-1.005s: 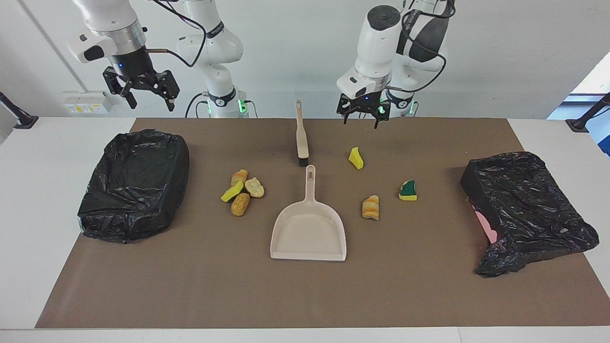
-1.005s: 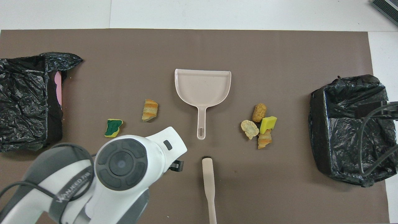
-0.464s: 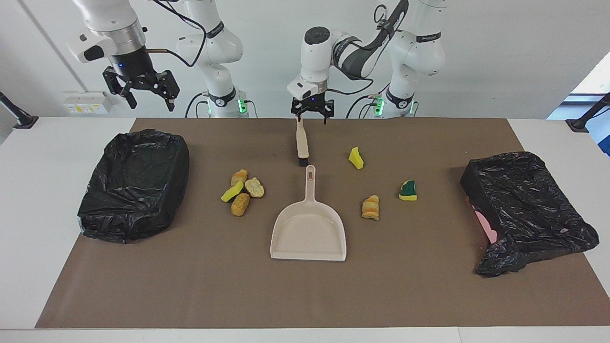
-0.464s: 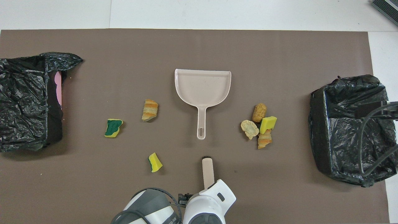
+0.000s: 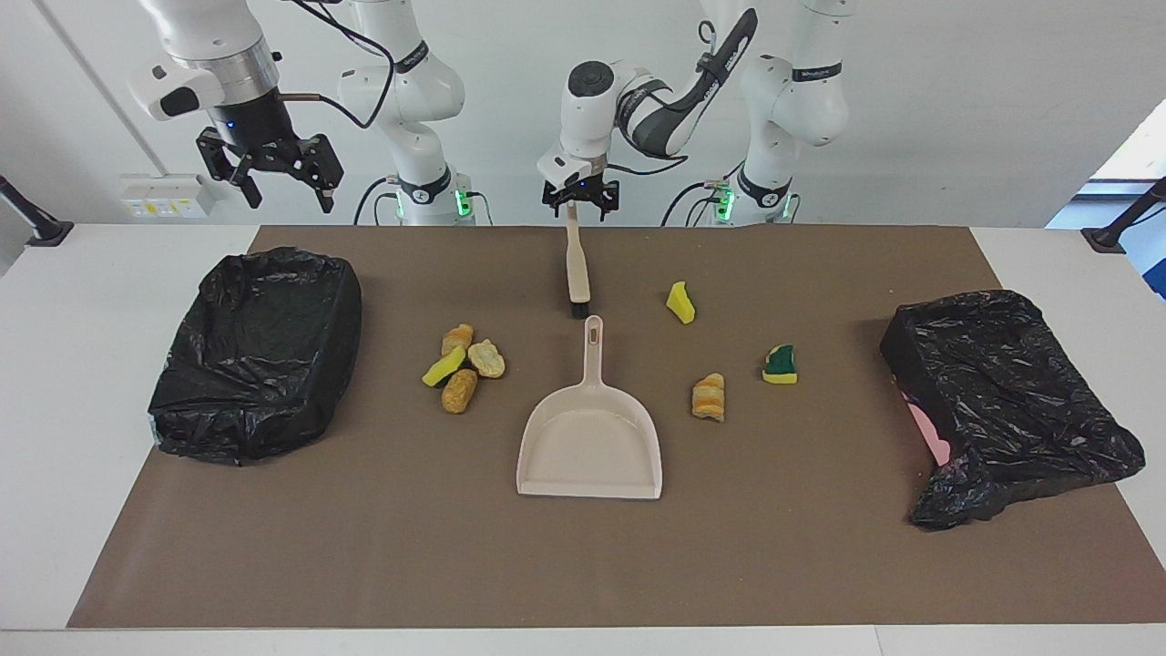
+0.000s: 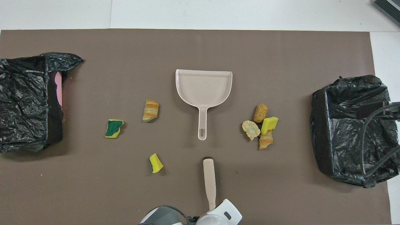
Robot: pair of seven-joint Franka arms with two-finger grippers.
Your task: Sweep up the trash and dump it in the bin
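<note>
The trash lies scattered on the brown mat [image 5: 820,547]. Several foam chunks [image 5: 463,364] [image 6: 261,126] are clustered beside the beige dustpan [image 5: 590,446] [image 6: 203,84], toward the right arm's end. A yellow wedge [image 5: 680,302] [image 6: 155,162], an orange-tan piece [image 5: 709,397] [image 6: 151,110] and a green-and-yellow sponge [image 5: 780,364] [image 6: 113,128] lie toward the left arm's end. The beige brush [image 5: 577,264] [image 6: 209,178] lies nearer the robots than the dustpan. My left gripper [image 5: 575,208] is open at the tip of the brush handle. My right gripper [image 5: 269,173] waits open, raised near the bin [image 5: 260,351] [image 6: 353,131].
A second black-bagged bin [image 5: 1002,392] [image 6: 25,100] sits at the left arm's end, with pink showing at its side. The dustpan's handle points at the brush bristles. In the overhead view the left arm's wrist [image 6: 218,215] covers the handle's end.
My left arm has swung from above the yellow wedge over to the brush handle's end. The right arm has not moved.
</note>
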